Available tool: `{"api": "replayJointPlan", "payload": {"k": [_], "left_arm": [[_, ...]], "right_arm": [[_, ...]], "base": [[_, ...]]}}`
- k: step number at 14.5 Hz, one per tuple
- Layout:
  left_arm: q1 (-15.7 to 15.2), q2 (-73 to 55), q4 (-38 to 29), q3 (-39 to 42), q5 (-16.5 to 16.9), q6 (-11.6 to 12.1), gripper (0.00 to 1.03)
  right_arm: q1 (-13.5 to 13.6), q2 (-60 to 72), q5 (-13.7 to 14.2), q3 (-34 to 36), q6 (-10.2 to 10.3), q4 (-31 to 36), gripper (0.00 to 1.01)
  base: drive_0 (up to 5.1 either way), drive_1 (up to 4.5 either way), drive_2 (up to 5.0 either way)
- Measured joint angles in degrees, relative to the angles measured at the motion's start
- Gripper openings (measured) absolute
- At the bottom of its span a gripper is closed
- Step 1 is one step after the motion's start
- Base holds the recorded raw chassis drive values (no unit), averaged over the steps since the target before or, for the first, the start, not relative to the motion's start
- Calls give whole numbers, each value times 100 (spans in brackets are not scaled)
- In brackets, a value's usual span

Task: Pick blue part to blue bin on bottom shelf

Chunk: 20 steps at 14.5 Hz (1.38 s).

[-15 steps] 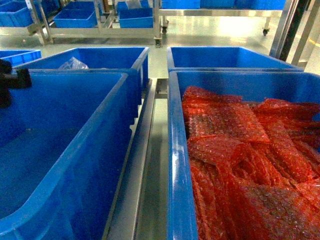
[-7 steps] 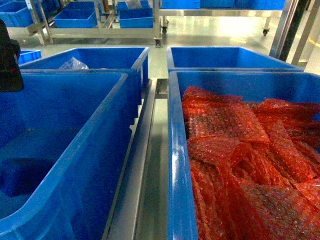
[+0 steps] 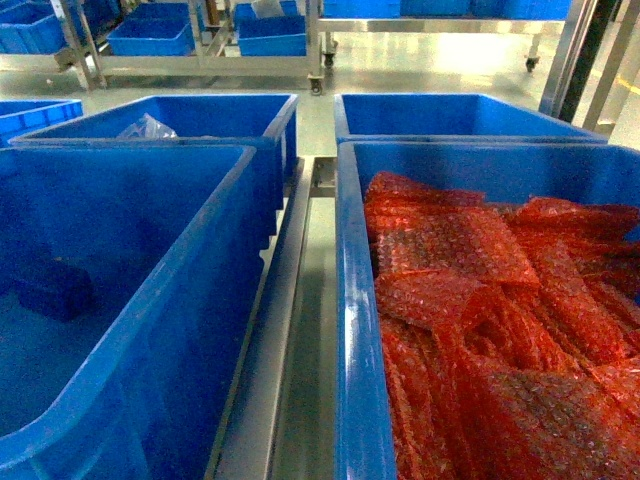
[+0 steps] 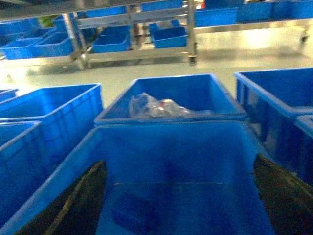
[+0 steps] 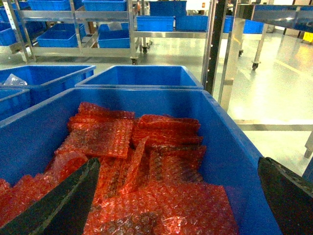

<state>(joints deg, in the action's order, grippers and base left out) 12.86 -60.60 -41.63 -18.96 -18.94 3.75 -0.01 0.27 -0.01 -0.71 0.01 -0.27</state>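
Blue on blue, the blue part [image 3: 55,290] lying in the blue bin [image 3: 215,250] barely shows, so the left gripper [image 4: 178,196], jaws spread and empty, could lose track of it, while the right gripper [image 5: 178,196], equally open, could snag bubble wrap [image 5: 146,161].

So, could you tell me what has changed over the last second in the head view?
The dark arm that showed at the left edge has left the head view. A blue part now lies on the floor of the near left bin, where none lay a second ago. The left gripper is open above it. The red bubble-wrap bags have not moved.
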Motion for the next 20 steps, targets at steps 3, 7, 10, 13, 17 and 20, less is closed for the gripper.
{"api": "replayJointPlan", "payload": {"k": [3, 7, 10, 13, 17, 20], "left_arm": [[-437, 782, 105, 739, 1014, -297, 48], [-789, 1775, 533, 1307, 1373, -354, 2], [-1298, 2516, 1016, 1550, 1880, -365, 2], [-1274, 2889, 966, 1814, 1891, -365, 2], [-1276, 3860, 1963, 1836, 1893, -367, 2], [-1276, 4360, 2450, 1836, 1893, -367, 2]], "right_arm": [[0, 0, 2, 0, 0, 0, 98], [0, 0, 2, 0, 0, 0, 98], [0, 0, 0, 0, 0, 4, 98], [0, 0, 2, 0, 0, 2, 98], [0, 0, 2, 0, 2, -2, 98], [0, 0, 2, 0, 2, 0, 98]], "base": [[0, 0, 0], [0, 0, 0], [0, 0, 0], [0, 0, 0], [0, 0, 0], [0, 0, 0]]}}
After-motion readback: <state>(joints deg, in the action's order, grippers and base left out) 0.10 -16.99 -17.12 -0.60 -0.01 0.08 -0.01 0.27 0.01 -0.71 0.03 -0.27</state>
